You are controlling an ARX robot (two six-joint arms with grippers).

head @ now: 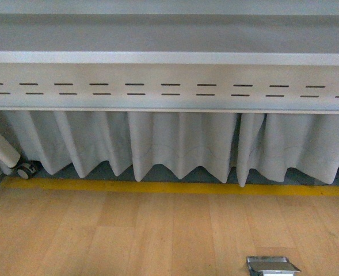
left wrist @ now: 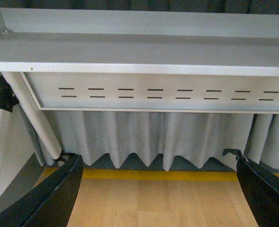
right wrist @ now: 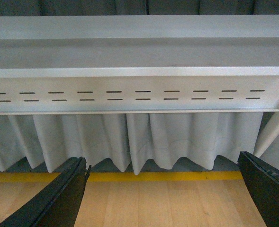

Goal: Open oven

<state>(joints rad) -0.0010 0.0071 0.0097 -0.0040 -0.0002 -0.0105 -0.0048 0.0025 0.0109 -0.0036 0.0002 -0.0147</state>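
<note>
The oven is out of view in every frame. My left gripper (left wrist: 158, 163) is open and empty, with its black fingers (left wrist: 49, 194) spread wide above the wooden floor. My right gripper (right wrist: 163, 163) is open and empty too, its black fingers (right wrist: 58, 198) far apart. Both wrist views look at the front of a grey table and a white curtain. Neither arm shows in the front view.
A grey table (head: 169, 57) with a slotted apron spans the view, with a white pleated curtain (head: 181, 144) behind it. A yellow floor line (head: 175, 188) runs along the wooden floor. A table leg with a caster (head: 25, 169) stands at left. A metal floor plate (head: 271, 266) lies at front right.
</note>
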